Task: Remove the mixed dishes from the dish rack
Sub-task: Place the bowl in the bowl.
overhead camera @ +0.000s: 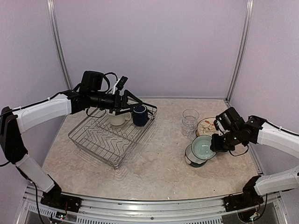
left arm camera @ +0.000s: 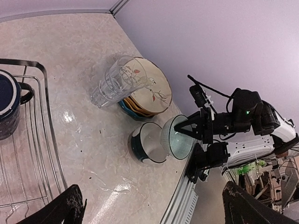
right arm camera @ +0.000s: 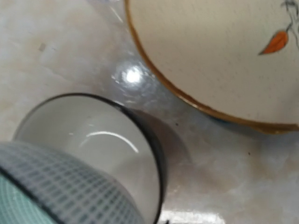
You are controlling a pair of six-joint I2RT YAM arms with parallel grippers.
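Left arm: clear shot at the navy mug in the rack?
Probably yes. The left gripper hangs open right by the navy mug in the dish rack, nothing covering it; the cream mug close beside it could crowd a finger.

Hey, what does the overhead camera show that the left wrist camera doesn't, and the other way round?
Only overhead: the cream mug standing in the rack, and the rack's full outline. Only left wrist: blue and yellow plate edges stacked under the bird plate. Both: the navy mug, the glass, and the right end effector holding a tilted bowl by a second bowl.
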